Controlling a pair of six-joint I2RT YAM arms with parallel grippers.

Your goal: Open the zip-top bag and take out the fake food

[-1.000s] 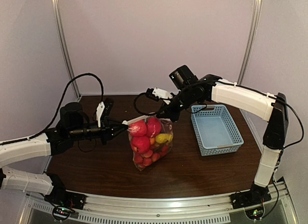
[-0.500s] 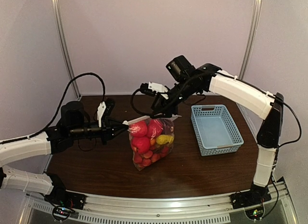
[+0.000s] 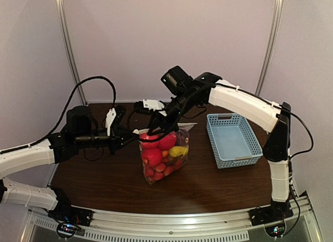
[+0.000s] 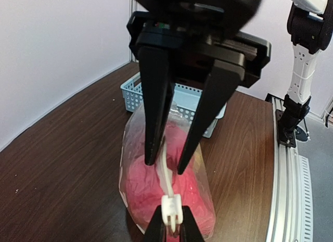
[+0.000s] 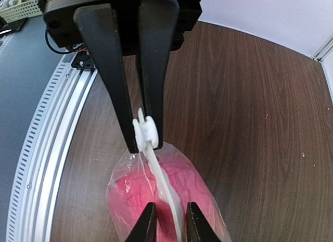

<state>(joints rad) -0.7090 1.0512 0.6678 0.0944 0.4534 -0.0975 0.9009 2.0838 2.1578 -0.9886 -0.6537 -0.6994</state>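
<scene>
The zip-top bag stands upright on the table, full of fake food: red fruits, a yellow one and smaller ones below. My left gripper is shut on the white zip slider at the bag's left end. My right gripper hangs over the rim close to the slider. In the right wrist view it is open and straddles the white zip strip without pinching it. The left wrist view shows its fingertips on either side of the strip. The red fruit shows through the plastic.
A light-blue plastic basket stands to the right of the bag, with nothing in it. The dark wooden table ends at a metal rail at the near edge. White walls enclose the back and sides.
My right gripper has moved left along the bag's rim, from its right end to just beside the slider. My left gripper has kept its hold on the slider.
</scene>
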